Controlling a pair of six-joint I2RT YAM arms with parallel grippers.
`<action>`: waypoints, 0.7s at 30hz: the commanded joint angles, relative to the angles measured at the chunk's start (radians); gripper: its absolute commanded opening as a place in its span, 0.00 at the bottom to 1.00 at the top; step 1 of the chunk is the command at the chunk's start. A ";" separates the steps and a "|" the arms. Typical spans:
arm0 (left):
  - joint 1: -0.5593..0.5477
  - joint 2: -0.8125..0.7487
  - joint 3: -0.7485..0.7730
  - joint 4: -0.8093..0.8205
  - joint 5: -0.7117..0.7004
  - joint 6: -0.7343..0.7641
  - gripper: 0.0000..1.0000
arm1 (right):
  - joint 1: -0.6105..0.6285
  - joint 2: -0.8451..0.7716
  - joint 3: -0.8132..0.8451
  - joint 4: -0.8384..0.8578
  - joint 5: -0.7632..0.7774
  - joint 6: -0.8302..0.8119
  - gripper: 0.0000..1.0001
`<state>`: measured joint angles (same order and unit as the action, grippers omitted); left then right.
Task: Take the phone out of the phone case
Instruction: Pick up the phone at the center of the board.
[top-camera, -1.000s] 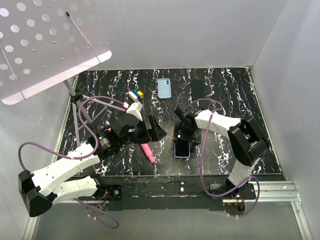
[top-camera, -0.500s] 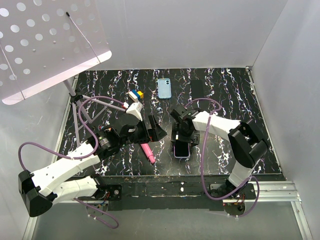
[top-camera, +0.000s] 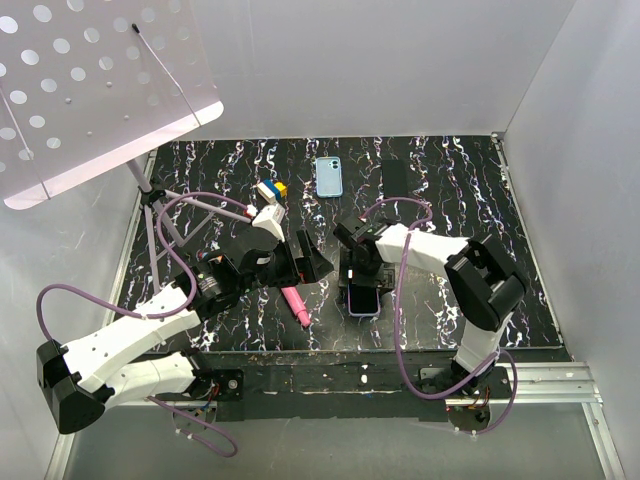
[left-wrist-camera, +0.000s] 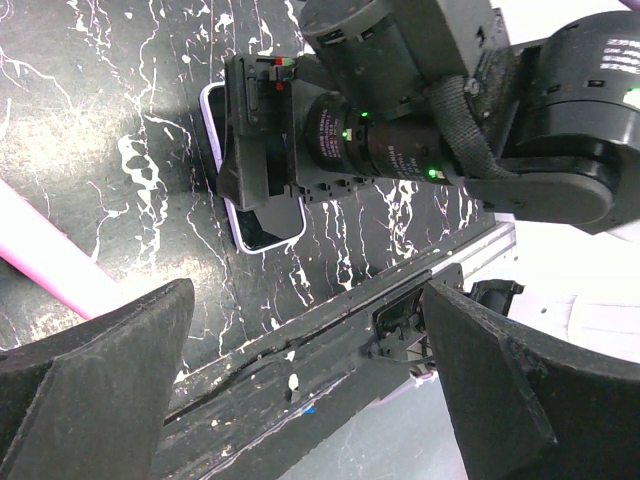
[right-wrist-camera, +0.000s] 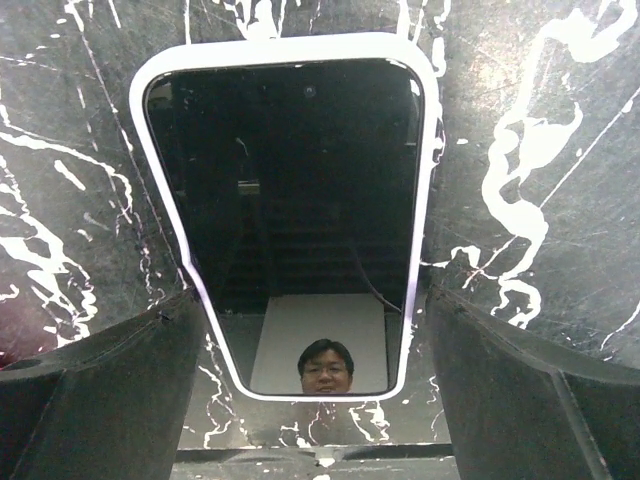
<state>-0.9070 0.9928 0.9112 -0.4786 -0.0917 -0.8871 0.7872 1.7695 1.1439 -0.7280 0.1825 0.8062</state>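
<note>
Straddling the phone (top-camera: 363, 300) with wide-open jaws, the right gripper (top-camera: 358, 284) hangs low over a black, white-veined table (top-camera: 450, 190).
Top: plain white walls, a perforated white panel (top-camera: 90, 80) at left; the left gripper (top-camera: 318, 258) gapes empty beside a pink pen (top-camera: 296, 304). Left wrist: the phone lies flat near the table's front edge. Right wrist: glossy dark screen, rounded pale case (right-wrist-camera: 290, 48) rim, blunt black fingers (right-wrist-camera: 90, 390) either side.

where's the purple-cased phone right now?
Top view: the purple-cased phone lies flat near the table front edge, right of centre, directly under the open right gripper, with the pink pen to its left.
</note>
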 joint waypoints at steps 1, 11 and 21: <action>0.002 -0.032 0.002 -0.005 -0.023 0.010 0.98 | 0.014 0.031 0.021 -0.005 0.046 -0.024 0.91; 0.013 -0.013 0.015 -0.052 -0.046 -0.007 0.98 | 0.015 0.068 -0.033 0.061 0.037 -0.088 0.61; 0.338 0.038 -0.161 0.194 0.420 -0.199 0.98 | 0.010 -0.304 -0.208 0.343 -0.058 -0.251 0.01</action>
<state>-0.6411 1.0409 0.8215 -0.4160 0.1463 -0.9730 0.8001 1.6119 0.9646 -0.5503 0.1696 0.6361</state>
